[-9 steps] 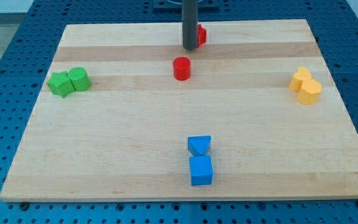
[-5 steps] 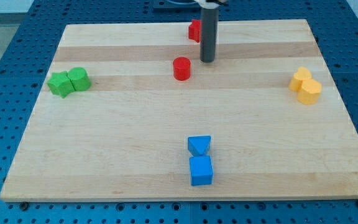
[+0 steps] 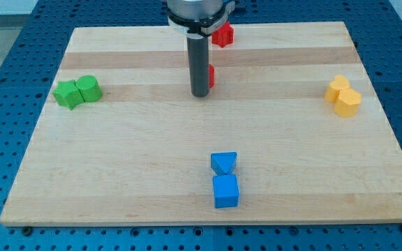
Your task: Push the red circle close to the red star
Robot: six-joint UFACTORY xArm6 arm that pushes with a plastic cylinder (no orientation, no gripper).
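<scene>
Bright, even light; sharp focus, faint shadows.

My rod is dark grey down to my tip [image 3: 199, 95]. The bench [image 3: 117, 153] is pale wood with lighter and darker bands. On it I see a red circle [image 3: 211, 74], a red star [image 3: 222, 33], two green blocks [image 3: 77, 91], two yellow blocks [image 3: 344, 96], a blue triangle [image 3: 223, 163] and a blue cube [image 3: 225, 191]. A blue perforated base [image 3: 5, 63] surrounds it.

lab bench setup, wooden board [image 3: 117, 174] on blue perforated table [image 3: 5, 84], small coloured blocks, robot rod
</scene>
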